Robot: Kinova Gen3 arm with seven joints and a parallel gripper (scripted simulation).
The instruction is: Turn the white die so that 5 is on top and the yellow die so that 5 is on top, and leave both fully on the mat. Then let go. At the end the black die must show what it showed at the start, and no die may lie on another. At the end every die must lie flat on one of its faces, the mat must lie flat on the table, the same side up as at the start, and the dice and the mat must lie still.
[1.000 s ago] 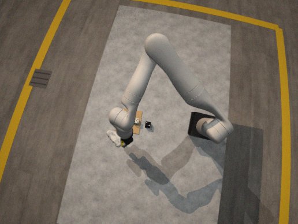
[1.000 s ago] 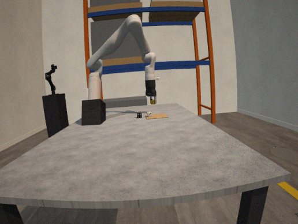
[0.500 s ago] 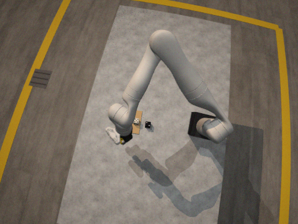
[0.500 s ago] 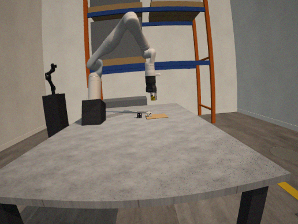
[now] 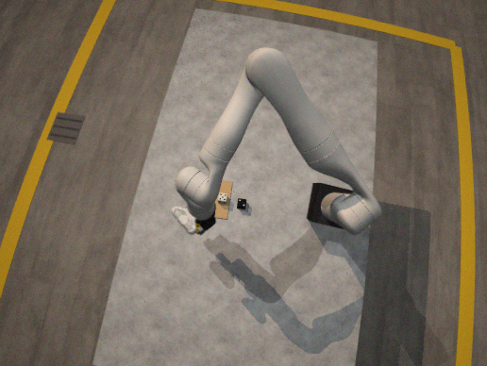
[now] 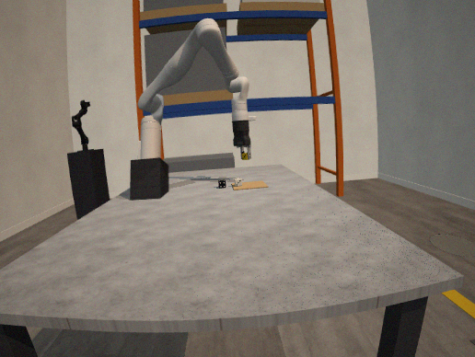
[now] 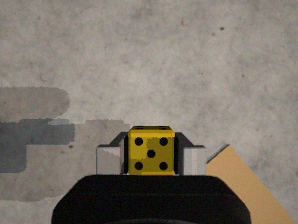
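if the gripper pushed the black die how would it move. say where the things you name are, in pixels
The black die [image 5: 242, 204] [image 6: 222, 184] would probably slide flat rather than roll, given its cube shape and flat seat. A push high on its side might tip it, since it looks as tall as wide.

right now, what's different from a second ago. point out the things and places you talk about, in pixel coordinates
The tool [image 5: 199, 229] [image 6: 246, 154] [image 7: 151, 146] has risen slightly, carrying the yellow die [image 5: 197, 226] [image 6: 245, 156] [image 7: 151, 159] up with it, and the arm's elbow [image 5: 266, 63] [image 6: 208, 28] has shifted right in the top view. Nothing was newly taken or let go. The white die [image 5: 223, 198] [image 6: 237, 182], black die [image 5: 242, 204] [image 6: 222, 184] and mat [image 5: 226, 211] [image 6: 254, 186] [image 7: 250, 192] stayed put.
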